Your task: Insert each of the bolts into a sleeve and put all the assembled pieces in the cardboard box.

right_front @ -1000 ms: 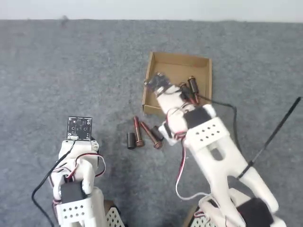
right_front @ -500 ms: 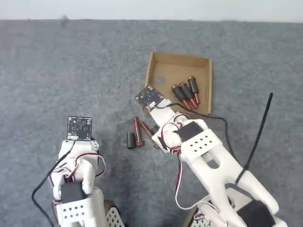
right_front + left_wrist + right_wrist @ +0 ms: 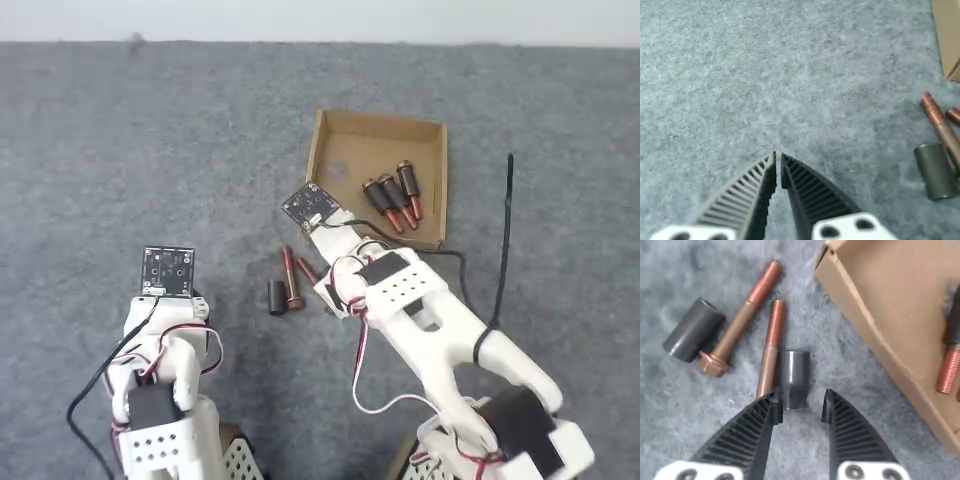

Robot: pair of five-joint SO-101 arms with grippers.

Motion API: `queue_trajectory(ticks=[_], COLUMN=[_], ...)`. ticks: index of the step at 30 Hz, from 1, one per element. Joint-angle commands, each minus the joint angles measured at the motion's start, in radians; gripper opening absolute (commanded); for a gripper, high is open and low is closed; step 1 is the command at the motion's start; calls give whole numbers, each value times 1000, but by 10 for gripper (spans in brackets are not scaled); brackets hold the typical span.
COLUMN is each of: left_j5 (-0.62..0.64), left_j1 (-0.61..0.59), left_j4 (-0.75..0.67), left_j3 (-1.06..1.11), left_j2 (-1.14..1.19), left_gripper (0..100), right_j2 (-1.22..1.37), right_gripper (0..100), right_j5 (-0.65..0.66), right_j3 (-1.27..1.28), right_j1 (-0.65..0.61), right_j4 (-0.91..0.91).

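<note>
the right gripper (image 3: 800,407) is open and holds nothing, with a dark sleeve's (image 3: 794,379) near end between its tips. a bolt (image 3: 770,347) lies just beside that sleeve, the cardboard box (image 3: 870,335) near. the left gripper (image 3: 779,162) is closed on nothing.

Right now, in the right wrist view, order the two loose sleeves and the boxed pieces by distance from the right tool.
1. Near sleeve: just ahead of the open right tool.
2. Far sleeve: lying beside a bolt.
3. Boxed pieces: inside the cardboard box.
</note>
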Motion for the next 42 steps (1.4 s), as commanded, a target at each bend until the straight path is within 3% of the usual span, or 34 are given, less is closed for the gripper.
queue_trajectory(ticks=[1, 12, 23, 33, 39, 42], left_j5=[-9, -9, -9, -9, -9, -9], left_j1=[-8, -8, -8, -8, -8, -8], left_j4=[-18, -18, -18, -15, -14, -14], left_j3=[-10, -10, -10, -10, -10, -10], left_j2=[-21, -21, -21, -21, -21, -21], left_gripper=[15, 15, 15, 15, 15, 15], right_j2=[21, 157, 248, 390, 397, 397], right_gripper=[120, 116, 58, 61, 118, 65], right_j5=[-11, -6, 68, 63, 61, 61], right_j3=[-55, -109, -219, -397, -405, -402], right_j1=[-16, -13, -18, -18, -18, -18], right_j4=[-13, -93, 42, 185, 189, 189])
